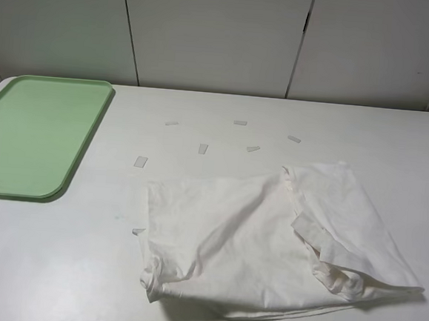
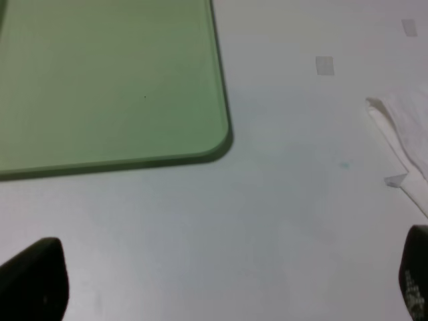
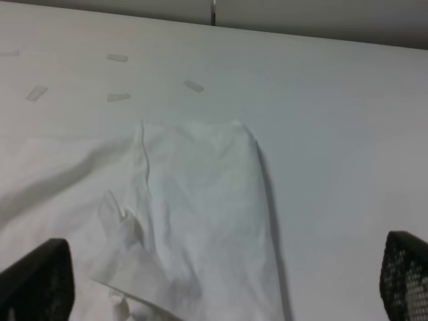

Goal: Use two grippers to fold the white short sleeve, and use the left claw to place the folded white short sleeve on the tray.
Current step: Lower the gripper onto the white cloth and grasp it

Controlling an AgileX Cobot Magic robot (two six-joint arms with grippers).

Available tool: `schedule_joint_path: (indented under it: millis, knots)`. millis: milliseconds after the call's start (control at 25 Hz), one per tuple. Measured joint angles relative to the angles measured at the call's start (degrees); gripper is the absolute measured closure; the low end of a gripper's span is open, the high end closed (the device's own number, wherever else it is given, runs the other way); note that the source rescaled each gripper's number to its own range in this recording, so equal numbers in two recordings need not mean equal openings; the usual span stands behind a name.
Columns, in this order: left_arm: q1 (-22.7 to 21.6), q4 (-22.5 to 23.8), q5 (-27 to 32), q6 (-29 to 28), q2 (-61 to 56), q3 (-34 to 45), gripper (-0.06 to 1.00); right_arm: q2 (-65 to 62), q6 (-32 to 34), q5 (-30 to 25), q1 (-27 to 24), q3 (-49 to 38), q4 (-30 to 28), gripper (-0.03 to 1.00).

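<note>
The shirt [image 1: 268, 239] lay crumpled on the white surface [image 1: 57, 267], right of the tray [image 1: 38, 132] in the high view and nearer the front. It was well apart from the tray, with a bare band of surface between the tray's long right rim and the shirt's left edge. Small tape strips [image 1: 140, 161] were scattered off that same rim, farther back. The left tool [image 2: 224, 287] hung just off the tray's rounded near corner, jaws spread wide and holding nothing. The right tool [image 3: 221, 281], farther from the tray, hovered over the shirt's folded side, jaws also spread and unloaded.
</note>
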State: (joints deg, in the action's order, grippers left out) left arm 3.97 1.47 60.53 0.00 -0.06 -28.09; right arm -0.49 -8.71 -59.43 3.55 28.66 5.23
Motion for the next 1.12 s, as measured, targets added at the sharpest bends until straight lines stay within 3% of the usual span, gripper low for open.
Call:
schedule_joint_path:
  millis: [720,1000,1120]
  knots:
    - [0.0,-0.5,-0.2,0.0,0.0,0.0,-0.05,0.0,0.0,0.0,0.0,0.0,0.0,-0.03]
    - [0.0,-11.2,-2.9,0.0,5.4,-0.3,-0.05,0.0,0.0,0.0,0.0,0.0,0.0,-0.03]
    - [0.0,-20.1,-9.3,2.2,17.8,-0.7,-0.05,0.0,0.0,0.0,0.0,0.0,0.0,-0.03]
